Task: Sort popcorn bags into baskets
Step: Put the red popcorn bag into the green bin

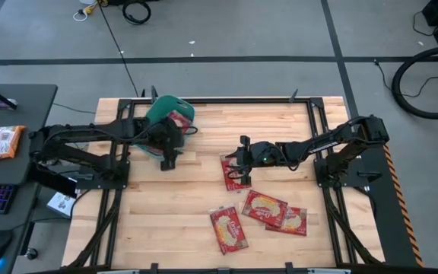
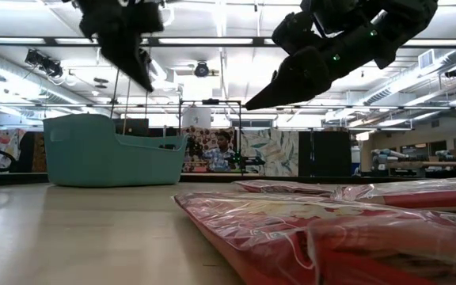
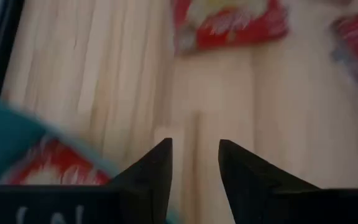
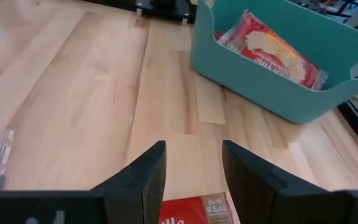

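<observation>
The wooden surface [image 1: 181,221] carries my teal basket [image 2: 101,150] at its far left, with a popcorn bag [image 4: 272,53] lying inside. My left jaws [image 1: 167,156] hang just at the basket's near edge, spread apart and holding nothing. My right jaws [image 1: 239,164] hover mid-surface, also spread and empty, directly above a loose popcorn bag [image 1: 234,179]. Three more bags [image 1: 265,207] lie nearer, to the right, two of them overlapping.
</observation>
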### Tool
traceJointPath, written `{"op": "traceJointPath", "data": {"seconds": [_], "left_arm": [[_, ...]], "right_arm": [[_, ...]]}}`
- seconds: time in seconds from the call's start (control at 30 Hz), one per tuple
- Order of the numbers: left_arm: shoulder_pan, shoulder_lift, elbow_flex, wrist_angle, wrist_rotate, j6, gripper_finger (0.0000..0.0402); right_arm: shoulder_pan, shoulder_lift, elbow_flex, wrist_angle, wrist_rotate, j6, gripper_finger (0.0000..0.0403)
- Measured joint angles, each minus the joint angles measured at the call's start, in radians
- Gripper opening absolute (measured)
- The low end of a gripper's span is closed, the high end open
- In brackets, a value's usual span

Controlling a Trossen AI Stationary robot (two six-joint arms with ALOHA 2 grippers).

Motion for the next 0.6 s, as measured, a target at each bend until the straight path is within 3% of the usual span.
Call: {"op": "traceJointPath", "data": {"seconds": [0.17, 0.33, 0.6], "left_arm": [[-0.084, 0.028, 0.0, 0.136, -0.078, 0.0, 0.0135], [-0.155, 0.136, 0.0, 0.204, -0.153, 0.001, 0.0135], [-0.2, 0.31, 0.0, 0.316, -0.171, 0.012, 0.0135]], "right_arm": [[0.0, 0.0, 0.0, -0.074, -0.013, 0.015, 0.0162], [0.0, 0.0, 0.0, -0.242, -0.006, 0.047, 0.0162], [0.002, -0.001, 0.001, -0.338, -0.006, 0.136, 0.0162]]}}
